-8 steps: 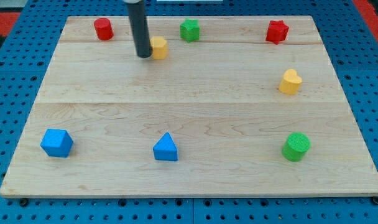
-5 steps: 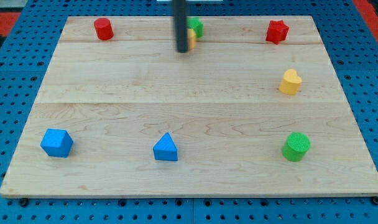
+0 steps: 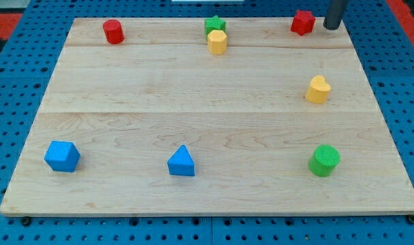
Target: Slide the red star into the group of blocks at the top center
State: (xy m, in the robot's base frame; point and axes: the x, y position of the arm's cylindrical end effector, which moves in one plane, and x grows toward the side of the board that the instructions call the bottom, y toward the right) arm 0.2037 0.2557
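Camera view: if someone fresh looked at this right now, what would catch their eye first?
Probably my tip, the dark rod at the view's top right, just right of the red star with a small gap between them. Next, the pair at top center: the green star with the yellow block touching it from below. The other blocks sit scattered and apart.

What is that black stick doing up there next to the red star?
That stick is my tip, the end of a robot arm that pushes blocks around a wooden board. Right now it sits at the view's top right, just to the right of the red star. The job is to slide that star leftward to the green star and the yellow block, which sit touching at the top center. The star has not reached them yet.
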